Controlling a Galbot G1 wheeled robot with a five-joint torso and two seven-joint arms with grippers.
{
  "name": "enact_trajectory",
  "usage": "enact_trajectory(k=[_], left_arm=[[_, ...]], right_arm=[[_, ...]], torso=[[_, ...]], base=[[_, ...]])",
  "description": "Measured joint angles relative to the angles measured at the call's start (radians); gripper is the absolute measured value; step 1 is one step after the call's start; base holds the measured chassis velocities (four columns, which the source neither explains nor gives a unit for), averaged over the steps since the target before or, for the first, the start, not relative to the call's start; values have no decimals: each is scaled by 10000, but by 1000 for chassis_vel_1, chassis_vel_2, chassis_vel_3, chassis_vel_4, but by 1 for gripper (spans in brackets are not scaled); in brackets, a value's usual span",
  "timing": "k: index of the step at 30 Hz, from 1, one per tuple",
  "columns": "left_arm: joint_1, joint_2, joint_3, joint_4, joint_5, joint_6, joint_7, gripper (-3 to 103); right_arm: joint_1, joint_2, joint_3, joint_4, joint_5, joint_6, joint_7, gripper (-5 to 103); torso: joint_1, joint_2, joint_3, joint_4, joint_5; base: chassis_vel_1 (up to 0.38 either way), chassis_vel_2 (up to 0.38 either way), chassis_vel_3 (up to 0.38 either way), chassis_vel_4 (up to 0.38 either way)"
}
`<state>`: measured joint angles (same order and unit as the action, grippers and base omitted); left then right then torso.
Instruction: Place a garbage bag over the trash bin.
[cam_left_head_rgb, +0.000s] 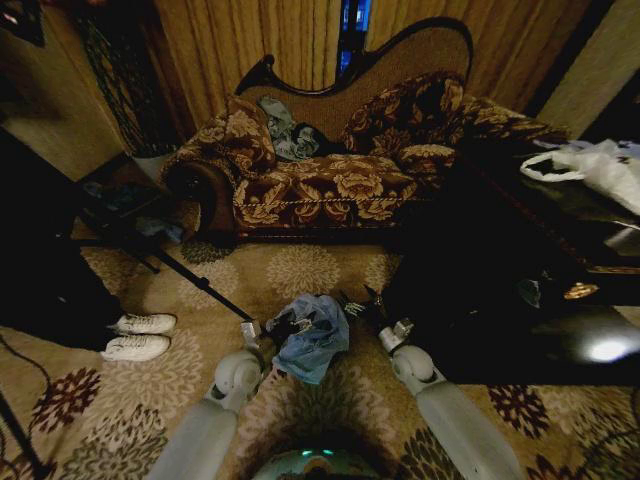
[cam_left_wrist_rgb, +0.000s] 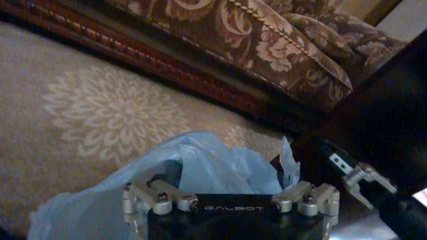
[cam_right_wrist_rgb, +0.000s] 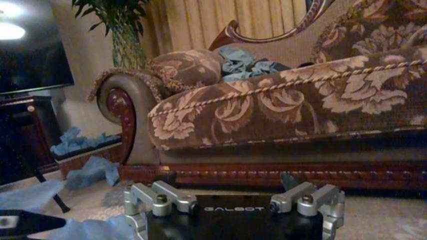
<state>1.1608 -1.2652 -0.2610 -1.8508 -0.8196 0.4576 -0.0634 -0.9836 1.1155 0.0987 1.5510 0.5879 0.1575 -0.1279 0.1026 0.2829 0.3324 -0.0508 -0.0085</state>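
Note:
The pale blue garbage bag (cam_left_head_rgb: 312, 340) is hanging above the patterned carpet between my two wrists. My left gripper (cam_left_head_rgb: 280, 328) is at the bag's left edge. In the left wrist view its fingers stand apart, and the wrinkled garbage bag (cam_left_wrist_rgb: 200, 172) is draped over and between them at the left gripper (cam_left_wrist_rgb: 228, 170). My right gripper (cam_left_head_rgb: 362, 303) hovers just right of the bag, and the right gripper (cam_right_wrist_rgb: 227, 177) is open with nothing in it, facing the sofa. The trash bin is hidden.
A floral sofa (cam_left_head_rgb: 330, 180) stands straight ahead with a grey-blue garment (cam_left_head_rgb: 290, 135) on it. A dark low table (cam_left_head_rgb: 540, 300) on the right carries a white plastic bag (cam_left_head_rgb: 600, 165). White shoes (cam_left_head_rgb: 140, 335) and a tripod leg (cam_left_head_rgb: 190, 275) lie to the left.

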Motion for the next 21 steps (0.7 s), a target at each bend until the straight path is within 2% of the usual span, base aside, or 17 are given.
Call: enact_trajectory(k=[5, 7, 9, 11, 12, 14, 16, 21], left_arm=[[-317, -182, 20, 455, -347, 27, 60, 101], [-375, -222, 26, 553, -396, 32, 90, 97], [-416, -296, 45, 636, -464, 46, 115, 93], [-439, -364, 66, 710, -484, 43, 147, 85], [-439, -364, 66, 710, -484, 43, 147, 85], [-463, -417, 69, 774, -488, 39, 159, 77], [-482, -441, 68, 809, -494, 30, 166, 77], [-533, -476, 16, 882, -520, -3, 196, 61]], right_arm=[[-5, -38, -37, 187, 172, -41, -24, 100], [-6, -38, -46, 222, 220, -53, -29, 100], [-2, -40, -74, 254, 290, -60, -35, 100], [27, -43, -96, 259, 311, -62, -70, 100], [27, -43, -96, 259, 311, -62, -70, 100], [52, -42, -124, 279, 342, -65, -74, 100], [68, -41, -139, 281, 354, -71, -75, 100], [112, -37, -157, 282, 357, -72, -73, 100]], torso=[[0, 0, 0, 0, -1], [0, 0, 0, 0, 1], [0, 0, 0, 0, 0], [0, 0, 0, 0, 0], [0, 0, 0, 0, 0], [0, 0, 0, 0, 0], [0, 0, 0, 0, 0], [0, 0, -1, -1, 0]], base=[[0, 0, 0, 0], [0, 0, 0, 0], [0, 0, 0, 0], [0, 0, 0, 0], [0, 0, 0, 0], [0, 0, 0, 0], [0, 0, 0, 0], [0, 0, 0, 0]])
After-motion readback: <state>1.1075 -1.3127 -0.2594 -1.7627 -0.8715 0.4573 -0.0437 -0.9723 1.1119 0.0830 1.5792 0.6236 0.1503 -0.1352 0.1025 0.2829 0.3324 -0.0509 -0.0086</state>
